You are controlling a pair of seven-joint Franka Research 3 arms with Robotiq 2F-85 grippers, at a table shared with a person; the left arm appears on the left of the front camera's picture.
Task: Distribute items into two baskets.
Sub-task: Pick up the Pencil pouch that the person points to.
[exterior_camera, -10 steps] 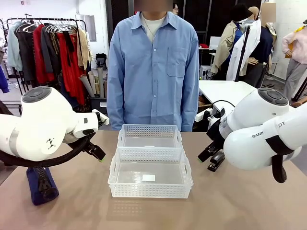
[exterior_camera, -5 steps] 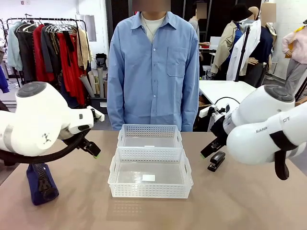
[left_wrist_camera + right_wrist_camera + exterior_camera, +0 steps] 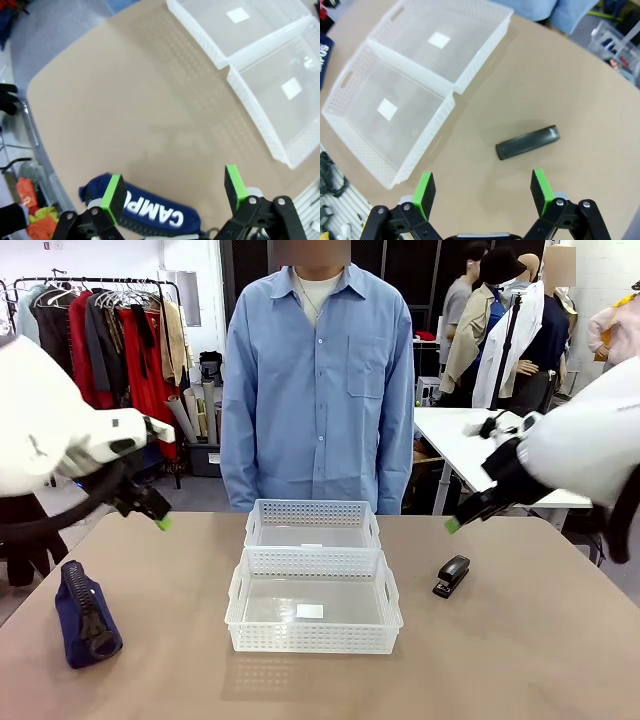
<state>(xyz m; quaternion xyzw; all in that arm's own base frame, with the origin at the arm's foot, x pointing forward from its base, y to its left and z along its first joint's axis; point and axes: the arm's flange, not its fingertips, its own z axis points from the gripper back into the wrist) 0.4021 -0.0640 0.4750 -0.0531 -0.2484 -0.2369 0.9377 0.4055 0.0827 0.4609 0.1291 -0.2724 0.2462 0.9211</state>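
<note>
Moved: left tool [image 3: 172, 187] and right tool [image 3: 482, 189] have risen and swung outward from the near basket [image 3: 312, 640] | Tools: both tilted down over the desk [image 3: 520, 660], green pads wide apart | Items: soft navy pouch [image 3: 85, 615] lies left of near basket, hard black stapler [image 3: 452, 575] right of it | Far basket [image 3: 312, 508]: touching behind, same perforated translucent plastic

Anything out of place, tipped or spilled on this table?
Nothing stands out. Both baskets sit upright, end to end; the pouch lies left of them, the stapler right, neither yet in a basket.
</note>
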